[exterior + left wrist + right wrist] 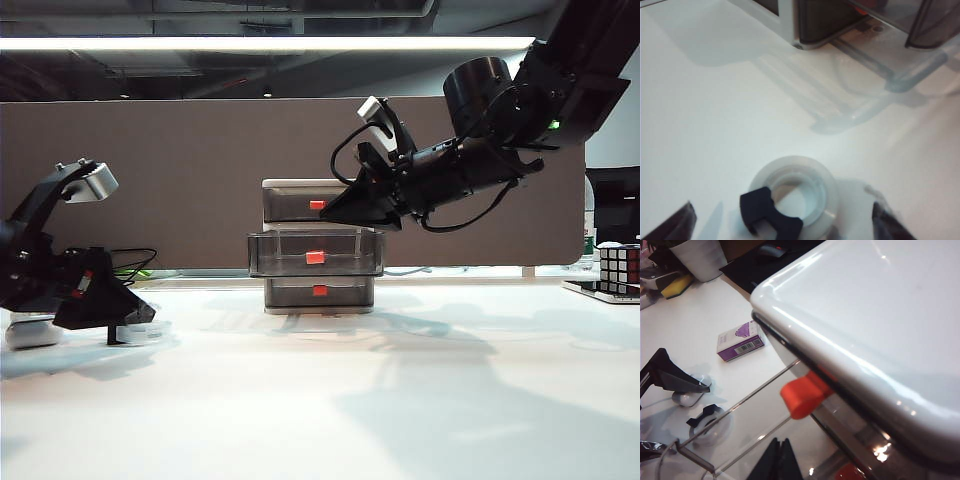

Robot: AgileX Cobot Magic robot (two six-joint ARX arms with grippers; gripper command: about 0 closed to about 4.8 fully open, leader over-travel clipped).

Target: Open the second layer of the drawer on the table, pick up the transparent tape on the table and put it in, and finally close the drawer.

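Observation:
The drawer [318, 245] stands mid-table with its second layer [315, 255] pulled out; the smoky rim [742, 402] of that layer shows in the right wrist view. The transparent tape [796, 192] lies flat on the white table [330, 390], its black cutter clip [767, 214] towards the camera. My left gripper [782, 226] is open low over it, one dark fingertip [676, 224] on each side of the roll, neither touching it. My right gripper [781, 460] is shut on nothing and hovers by the top drawer's red tab [802, 392], above the open layer.
A purple-and-white box [740, 341] lies on the table beyond the tape. A white rounded case [30, 330] sits under the left arm. A puzzle cube [620, 265] stands at the far right. The brown partition [180, 180] backs the desk.

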